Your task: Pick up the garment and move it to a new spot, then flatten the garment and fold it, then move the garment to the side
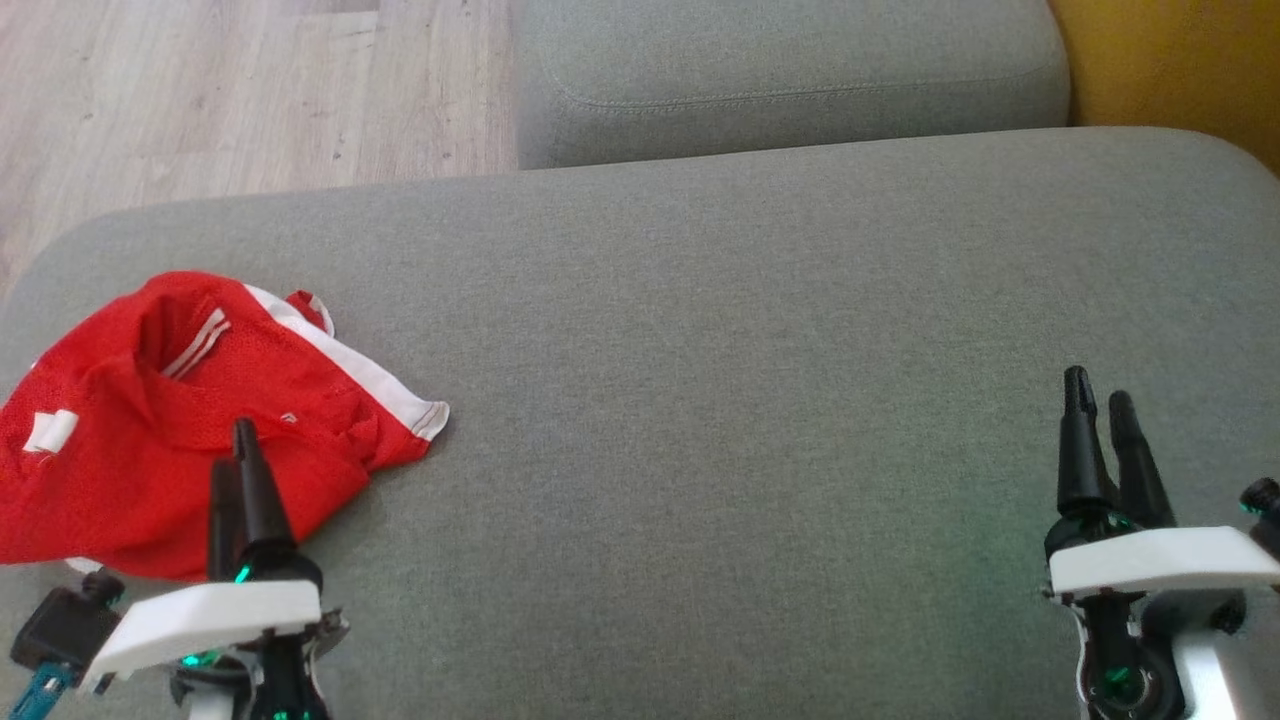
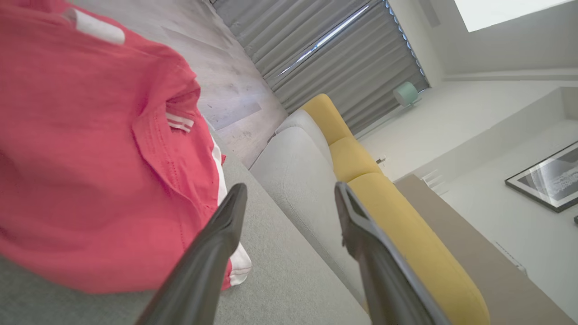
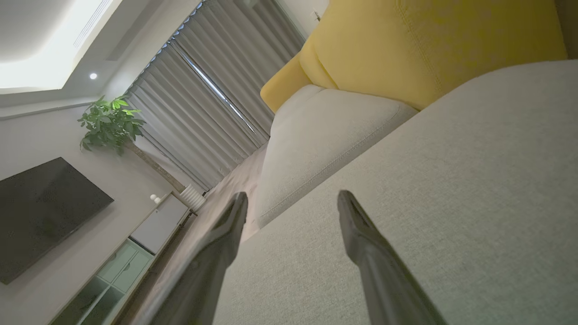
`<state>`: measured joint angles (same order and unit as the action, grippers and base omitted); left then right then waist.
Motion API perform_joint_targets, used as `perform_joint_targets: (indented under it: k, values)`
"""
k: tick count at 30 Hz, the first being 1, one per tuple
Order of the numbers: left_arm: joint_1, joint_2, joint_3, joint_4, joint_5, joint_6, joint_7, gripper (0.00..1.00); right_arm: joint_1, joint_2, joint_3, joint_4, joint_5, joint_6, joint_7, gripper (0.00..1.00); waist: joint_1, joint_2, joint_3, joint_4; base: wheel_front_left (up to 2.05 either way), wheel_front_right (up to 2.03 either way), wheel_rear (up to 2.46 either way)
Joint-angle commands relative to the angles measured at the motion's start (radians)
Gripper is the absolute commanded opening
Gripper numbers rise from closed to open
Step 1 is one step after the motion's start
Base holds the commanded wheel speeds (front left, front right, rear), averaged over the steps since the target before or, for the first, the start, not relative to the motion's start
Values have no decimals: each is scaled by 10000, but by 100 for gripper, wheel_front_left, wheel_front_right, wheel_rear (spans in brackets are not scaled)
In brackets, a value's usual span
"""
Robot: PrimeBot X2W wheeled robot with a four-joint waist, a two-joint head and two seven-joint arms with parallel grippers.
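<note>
A crumpled red garment [image 1: 160,420] with white trim lies at the left end of the grey sofa seat [image 1: 750,350]. My left gripper [image 1: 238,455] hovers open over the garment's near edge, holding nothing. In the left wrist view the red garment [image 2: 90,149] spreads across the left half, beside my left gripper [image 2: 289,196], whose fingers stand apart over the seat. My right gripper [image 1: 1098,390] is far to the right above bare seat fabric. In the right wrist view my right gripper [image 3: 292,201] is open and holds nothing.
A second grey cushion [image 1: 790,70] sits behind the seat, with a yellow cushion [image 1: 1180,60] at the far right. Wooden floor [image 1: 230,90] lies beyond the seat's left back edge. A wide stretch of bare seat runs between the two grippers.
</note>
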<state>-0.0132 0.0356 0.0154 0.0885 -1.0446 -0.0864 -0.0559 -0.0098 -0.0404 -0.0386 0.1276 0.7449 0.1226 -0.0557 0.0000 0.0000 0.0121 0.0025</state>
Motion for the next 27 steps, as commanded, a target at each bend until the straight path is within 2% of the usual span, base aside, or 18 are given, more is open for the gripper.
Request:
perform_joint_targets:
  k: [1,14,27]
  values:
    - [-341,96,21,-484,464,61,-165,100,-384,-60,99,-552,-463,39,-153,100,0,0,9,-6,0,0,0]
    - [-379,106,-868,-755,3044,12,-545,100,-291,-68,357,-840,-2494,47,-535,100,0,0,52,-95,0,0,0]
    - [-392,116,-1482,-852,4972,115,-897,100,-269,-75,468,-1004,-4452,55,-890,100,0,0,72,-131,0,0,0]
